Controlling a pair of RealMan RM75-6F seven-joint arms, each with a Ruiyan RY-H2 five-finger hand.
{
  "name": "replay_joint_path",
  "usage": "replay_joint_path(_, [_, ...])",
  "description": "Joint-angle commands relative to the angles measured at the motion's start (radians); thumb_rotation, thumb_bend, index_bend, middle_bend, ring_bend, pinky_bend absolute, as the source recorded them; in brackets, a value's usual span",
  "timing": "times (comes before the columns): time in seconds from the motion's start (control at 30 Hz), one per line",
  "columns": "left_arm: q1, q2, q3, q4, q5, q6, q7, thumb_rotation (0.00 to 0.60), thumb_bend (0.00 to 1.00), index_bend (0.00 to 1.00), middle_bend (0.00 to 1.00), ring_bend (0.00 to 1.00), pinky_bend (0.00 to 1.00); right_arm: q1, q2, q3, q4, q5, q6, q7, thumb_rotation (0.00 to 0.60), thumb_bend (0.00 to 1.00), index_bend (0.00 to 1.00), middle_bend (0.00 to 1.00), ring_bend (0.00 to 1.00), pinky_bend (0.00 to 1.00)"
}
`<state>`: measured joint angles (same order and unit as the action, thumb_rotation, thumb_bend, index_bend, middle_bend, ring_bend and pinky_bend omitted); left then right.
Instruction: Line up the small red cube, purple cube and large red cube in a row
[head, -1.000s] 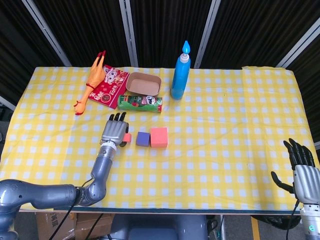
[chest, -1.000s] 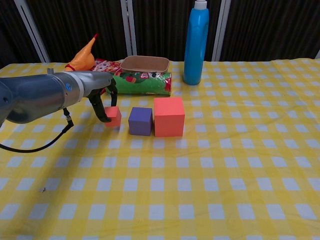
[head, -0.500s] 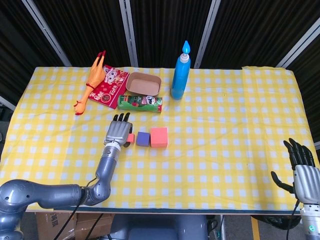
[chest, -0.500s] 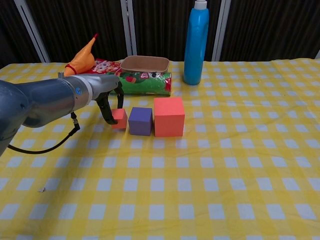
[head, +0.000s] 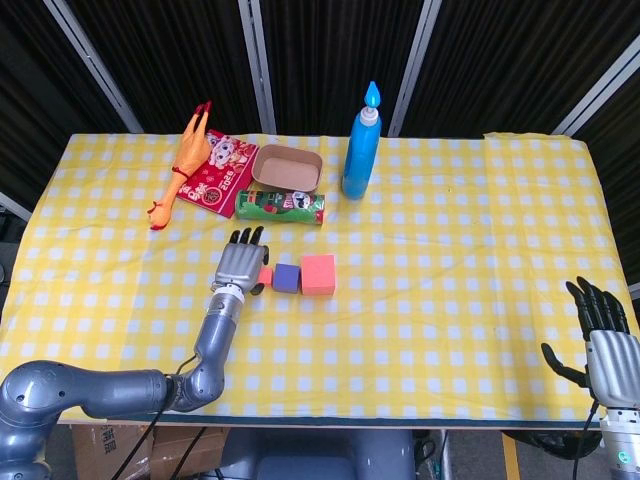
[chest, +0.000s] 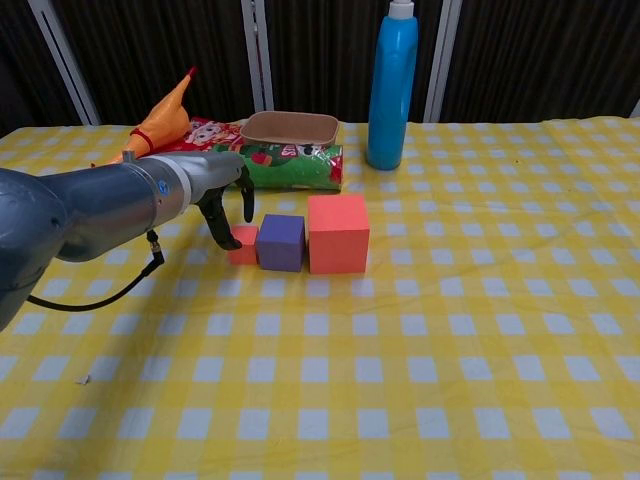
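Now left hand (chest: 228, 200) opening beside small red cube (chest: 243, 244) touching purple cube (chest: 281, 242); right hand (head: 603, 330) spread.

A yellow-and-white checked cloth (chest: 420, 330) with a matt weave covers the surface. The small red cube (chest: 242, 244), purple cube (chest: 281, 243) and large red cube (chest: 337, 234) look like matt foam. The far blue bottle (chest: 392, 90) is smooth, slightly glossy plastic. The left hand (head: 239, 265) has a grey metallic back and black fingers (chest: 221, 208).
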<state>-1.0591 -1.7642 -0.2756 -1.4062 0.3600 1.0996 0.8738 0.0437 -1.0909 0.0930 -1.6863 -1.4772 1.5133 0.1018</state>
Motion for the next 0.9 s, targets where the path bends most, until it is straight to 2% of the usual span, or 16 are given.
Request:
replay_joint_path(0.03, [0.005, 0.005, 0.002, -0.010, 0.009, 0.002, -0.005, 0.600, 0.30, 0.36, 0.00, 0.00, 0.07, 0.000, -0.001, 0.000, 0.001, 0.000, 0.000, 0.000, 0.600, 0.37, 0.00, 0.00, 0.00, 0.04])
replay_joint_path(0.27, [0.046, 0.069, 0.016, -0.114, 0.053, 0.023, -0.041, 0.600, 0.31, 0.32, 0.00, 0.00, 0.07, -0.001, -0.001, 0.000, 0.001, 0.000, 0.002, 0.000, 0.600, 0.37, 0.00, 0.00, 0.00, 0.04])
replay_joint_path(0.5, [0.109, 0.212, 0.073, -0.268, 0.096, 0.046, -0.050, 0.600, 0.50, 0.25, 0.00, 0.00, 0.07, 0.000, -0.003, 0.000, 0.001, -0.002, 0.003, -0.008, 0.600, 0.37, 0.00, 0.00, 0.00, 0.04])
replay_joint_path(0.67, [0.132, 0.262, 0.107, -0.306, 0.101, 0.048, -0.045, 0.600, 0.56, 0.25, 0.00, 0.00, 0.07, -0.001, -0.006, -0.001, -0.001, -0.002, 0.005, -0.013, 0.600, 0.37, 0.00, 0.00, 0.00, 0.04])
replay_joint_path(0.9, [0.142, 0.276, 0.146, -0.296, 0.088, 0.016, -0.042, 0.600, 0.57, 0.25, 0.00, 0.00, 0.07, -0.002, -0.008, 0.000, -0.001, -0.002, 0.008, -0.017, 0.600, 0.37, 0.00, 0.00, 0.00, 0.04])
